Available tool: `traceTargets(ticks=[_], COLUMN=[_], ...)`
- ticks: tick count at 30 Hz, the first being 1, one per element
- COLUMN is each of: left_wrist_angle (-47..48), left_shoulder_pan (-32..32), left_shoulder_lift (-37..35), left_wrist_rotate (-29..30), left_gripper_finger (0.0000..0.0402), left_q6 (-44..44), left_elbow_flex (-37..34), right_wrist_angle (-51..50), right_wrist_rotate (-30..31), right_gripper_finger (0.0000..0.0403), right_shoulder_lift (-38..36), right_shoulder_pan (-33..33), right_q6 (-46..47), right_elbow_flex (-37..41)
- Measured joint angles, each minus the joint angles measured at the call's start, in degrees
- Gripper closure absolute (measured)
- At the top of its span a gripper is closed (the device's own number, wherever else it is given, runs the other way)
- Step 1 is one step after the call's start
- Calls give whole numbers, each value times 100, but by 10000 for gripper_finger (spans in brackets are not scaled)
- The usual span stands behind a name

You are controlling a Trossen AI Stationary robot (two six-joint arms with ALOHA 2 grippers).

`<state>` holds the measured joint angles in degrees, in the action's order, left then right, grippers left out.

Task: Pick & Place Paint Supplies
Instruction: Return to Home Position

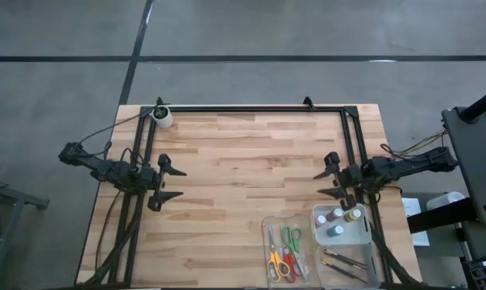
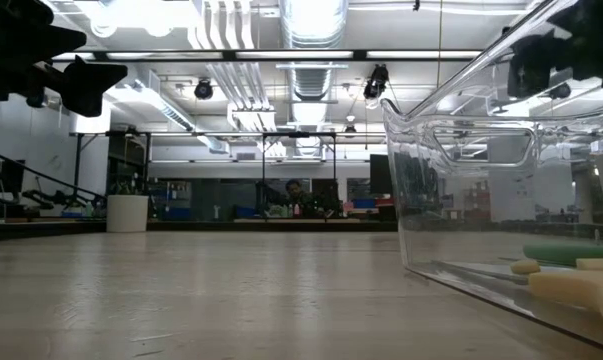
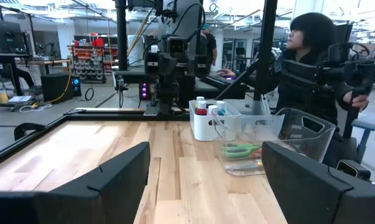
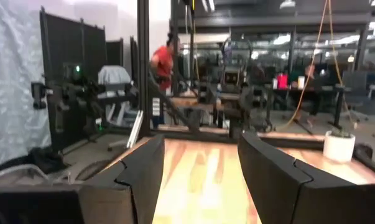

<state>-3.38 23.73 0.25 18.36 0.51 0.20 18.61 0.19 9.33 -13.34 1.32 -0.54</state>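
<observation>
Left claw (image 1: 172, 183) hovers open and right claw (image 1: 323, 184) part open, holding nothing, at opposite sides of the wooden surface (image 1: 234, 161). Scissors (image 1: 283, 254), paint bottles (image 1: 339, 219) and brushes (image 1: 343, 264) sit in bins (image 1: 265, 242) by the right arm. A person (image 3: 305, 68) in dark clothing is alongside.

Exposed ceiling ducts (image 2: 311, 25), bright overhead lights (image 2: 141, 12), grey floor (image 1: 307, 28)

Green scissors (image 1: 292, 238), yellow scissors (image 1: 272, 263), red scissors (image 1: 285, 267), white cup (image 1: 163, 118), pale wood table (image 1: 243, 161)
</observation>
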Motion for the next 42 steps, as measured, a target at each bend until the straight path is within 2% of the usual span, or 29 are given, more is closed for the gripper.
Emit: traceTargets(ticks=[11, 18, 42], left_wrist_angle=[0, 0, 0], left_shoulder_pan=[0, 0, 0], left_shoulder_lift=[0, -1, 0], left_wrist_rotate=[-1, 0, -1], left_gripper_finger=[88, 88, 88], left_q6=[-1, 0, -2], left_elbow_flex=[0, 0, -1], right_wrist_angle=[-653, -901, -858], right_wrist_rotate=[-11, -24, -24], right_gripper_finger=[202, 202, 202], right_shoulder_lift=[-931, -932, -920], right_shoulder_pan=[0, 0, 0], right_q6=[-202, -150, -299], right_elbow_flex=[0, -2, -2])
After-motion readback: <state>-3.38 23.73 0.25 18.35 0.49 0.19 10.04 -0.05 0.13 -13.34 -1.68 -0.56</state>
